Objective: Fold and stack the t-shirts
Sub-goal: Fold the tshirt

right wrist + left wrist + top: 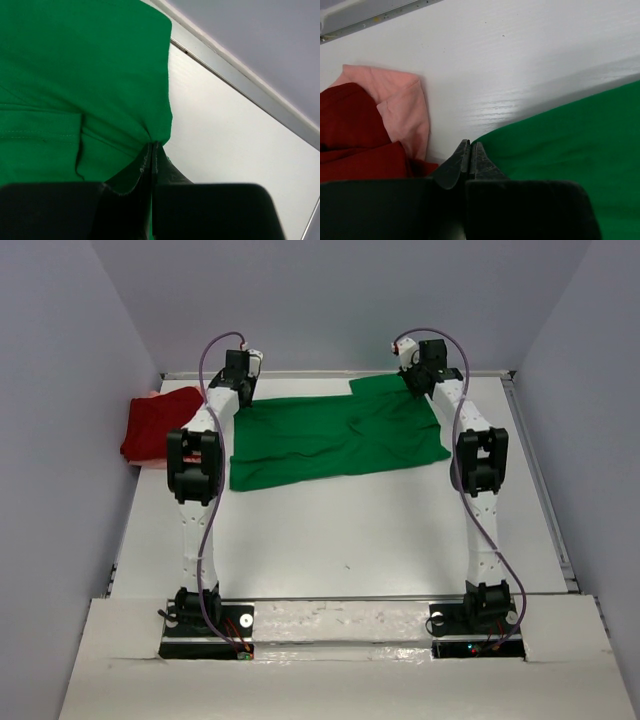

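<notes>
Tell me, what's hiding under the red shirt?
A pink shirt pokes out from under the red shirt. Only part of it shows. The red cloth covers the rest, so anything else beneath it cannot be seen.

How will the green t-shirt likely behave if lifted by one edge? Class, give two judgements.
Probably floppy: the green t-shirt puckers into folds where the right gripper pinches it. Likely to bunch if pushed, since it lies wrinkled on the table.
</notes>
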`<state>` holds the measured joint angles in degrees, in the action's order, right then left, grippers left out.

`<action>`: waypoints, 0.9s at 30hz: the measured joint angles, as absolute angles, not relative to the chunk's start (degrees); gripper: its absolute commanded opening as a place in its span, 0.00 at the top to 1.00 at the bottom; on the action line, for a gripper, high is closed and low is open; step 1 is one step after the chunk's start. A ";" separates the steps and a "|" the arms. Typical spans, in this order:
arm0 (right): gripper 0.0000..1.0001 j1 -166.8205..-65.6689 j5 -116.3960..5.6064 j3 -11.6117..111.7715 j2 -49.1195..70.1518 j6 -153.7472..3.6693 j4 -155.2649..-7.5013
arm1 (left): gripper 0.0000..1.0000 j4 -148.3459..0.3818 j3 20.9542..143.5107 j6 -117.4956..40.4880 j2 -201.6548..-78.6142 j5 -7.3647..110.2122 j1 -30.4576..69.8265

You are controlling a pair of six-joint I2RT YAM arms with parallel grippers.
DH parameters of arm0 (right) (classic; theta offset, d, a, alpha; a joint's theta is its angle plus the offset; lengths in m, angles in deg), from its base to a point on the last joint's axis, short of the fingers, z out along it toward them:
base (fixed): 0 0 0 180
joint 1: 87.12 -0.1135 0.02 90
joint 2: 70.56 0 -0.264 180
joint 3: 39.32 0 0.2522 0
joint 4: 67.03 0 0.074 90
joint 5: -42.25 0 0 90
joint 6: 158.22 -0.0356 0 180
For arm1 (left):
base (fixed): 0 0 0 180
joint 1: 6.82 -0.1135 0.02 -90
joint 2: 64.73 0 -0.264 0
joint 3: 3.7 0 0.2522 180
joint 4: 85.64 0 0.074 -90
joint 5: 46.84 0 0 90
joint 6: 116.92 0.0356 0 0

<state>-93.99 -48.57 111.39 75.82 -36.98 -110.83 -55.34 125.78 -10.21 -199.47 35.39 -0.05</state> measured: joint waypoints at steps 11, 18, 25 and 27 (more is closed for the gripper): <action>1.00 -94.06 -47.46 105.34 71.95 -35.10 -109.80 | 1.00 -54.34 123.25 -9.41 -194.39 36.24 -0.05; 1.00 -94.08 -47.07 100.46 68.87 -34.20 -109.61 | 1.00 -54.36 117.89 -8.97 -190.00 37.34 -0.05; 1.00 -94.28 -46.69 95.63 64.09 -33.70 -109.10 | 1.00 -54.14 114.27 -8.07 -187.64 38.06 -0.14; 1.00 -94.32 -46.63 93.88 62.47 -33.42 -108.95 | 1.00 -54.05 113.37 -7.70 -187.12 38.39 -0.18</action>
<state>-94.32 -46.63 93.88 62.47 -33.42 -108.95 -54.05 113.37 -7.70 -187.12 38.39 -0.18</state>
